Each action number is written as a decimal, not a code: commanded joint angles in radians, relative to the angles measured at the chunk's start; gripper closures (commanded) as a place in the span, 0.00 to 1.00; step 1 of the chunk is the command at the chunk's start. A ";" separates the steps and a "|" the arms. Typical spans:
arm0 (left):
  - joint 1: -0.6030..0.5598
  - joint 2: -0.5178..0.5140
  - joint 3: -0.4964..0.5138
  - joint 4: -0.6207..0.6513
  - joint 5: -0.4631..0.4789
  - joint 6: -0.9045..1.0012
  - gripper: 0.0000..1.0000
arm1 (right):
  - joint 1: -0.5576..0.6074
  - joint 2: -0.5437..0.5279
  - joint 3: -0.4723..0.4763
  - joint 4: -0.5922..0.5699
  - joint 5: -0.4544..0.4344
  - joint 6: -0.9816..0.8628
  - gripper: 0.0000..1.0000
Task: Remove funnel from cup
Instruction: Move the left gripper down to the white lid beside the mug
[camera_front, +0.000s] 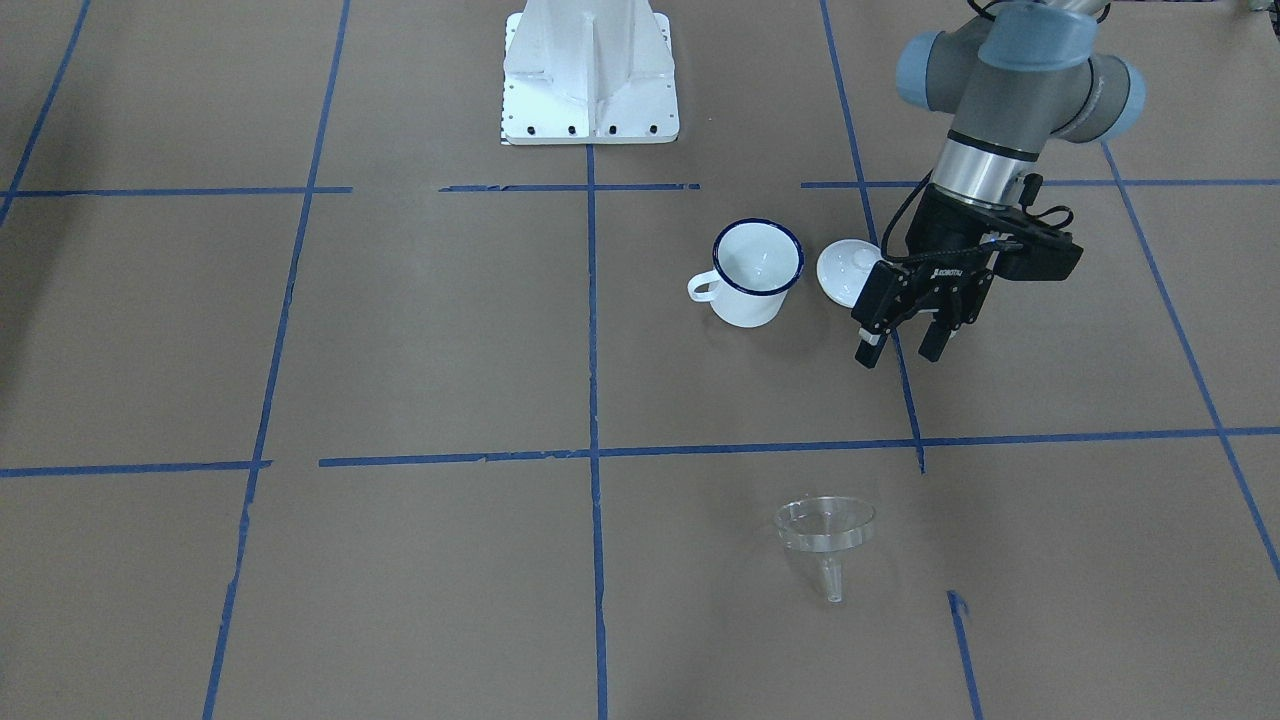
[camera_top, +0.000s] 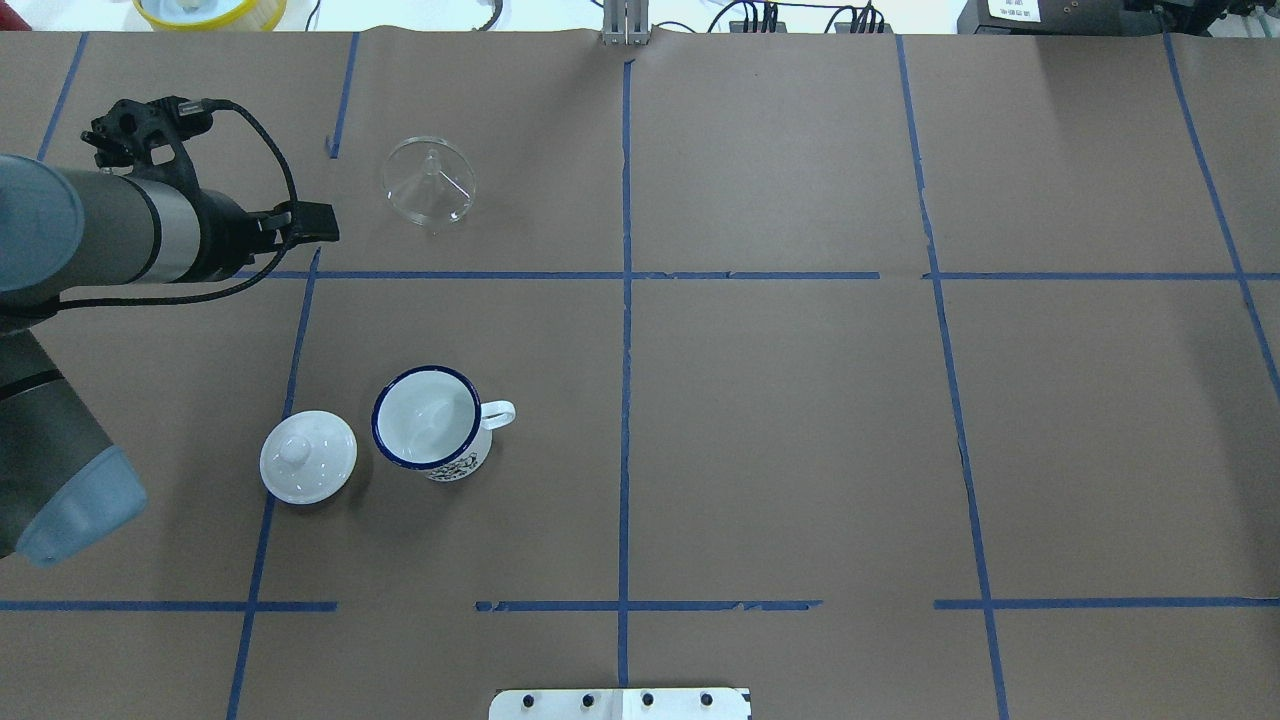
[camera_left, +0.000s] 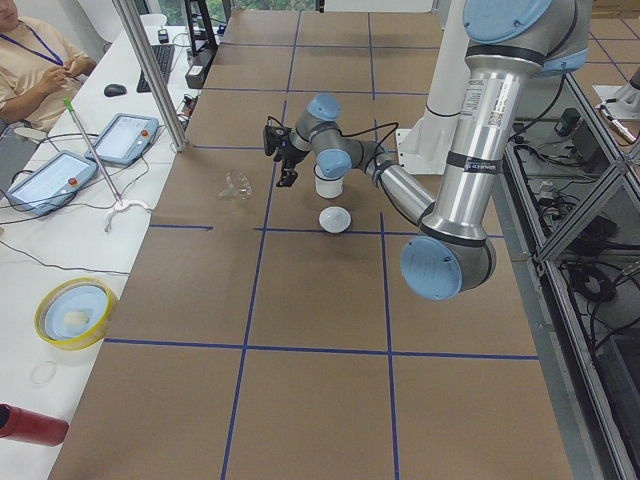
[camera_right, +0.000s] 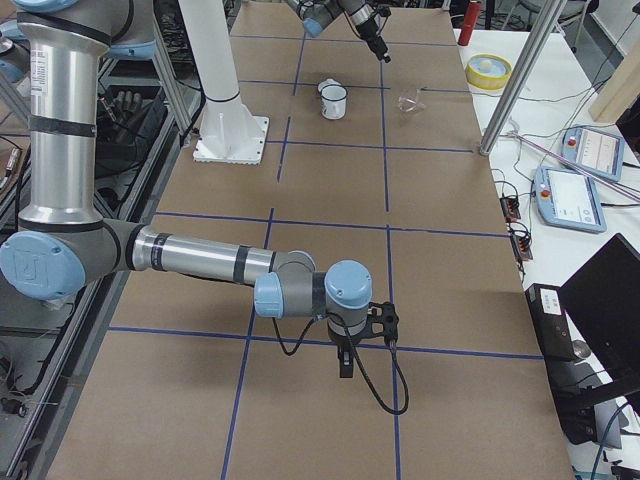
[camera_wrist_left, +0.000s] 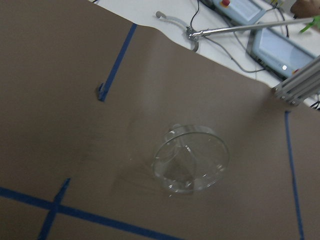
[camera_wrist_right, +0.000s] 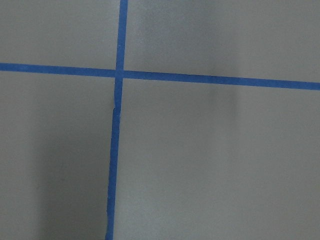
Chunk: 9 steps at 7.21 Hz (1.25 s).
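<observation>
The clear funnel (camera_front: 825, 527) lies tipped on its side on the brown paper, apart from the cup; it also shows in the overhead view (camera_top: 430, 182) and the left wrist view (camera_wrist_left: 191, 159). The white mug with a dark blue rim (camera_front: 750, 300) stands upright and empty (camera_top: 425, 420). My left gripper (camera_front: 899, 352) is open and empty, raised above the table between the mug's side and the funnel; in the overhead view (camera_top: 305, 225) it shows with part of its arm. My right gripper (camera_right: 345, 366) hangs over bare paper far from both; it is open.
A white round knobbed lid (camera_front: 846, 270) lies beside the mug, on the side away from its handle (camera_top: 308, 457). The robot's white base (camera_front: 590, 75) stands behind the mug. Blue tape lines cross the paper. Tablets and cables lie past the table's far edge (camera_wrist_left: 280, 47).
</observation>
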 joint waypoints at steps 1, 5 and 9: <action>-0.016 0.006 -0.113 0.249 -0.146 0.219 0.00 | 0.000 0.000 0.000 0.000 0.000 0.000 0.00; 0.085 0.120 -0.029 0.057 -0.231 0.174 0.00 | 0.000 0.000 0.000 0.000 0.000 0.000 0.00; 0.209 0.181 0.062 -0.149 -0.189 0.036 0.00 | 0.000 0.000 0.000 0.000 0.000 0.000 0.00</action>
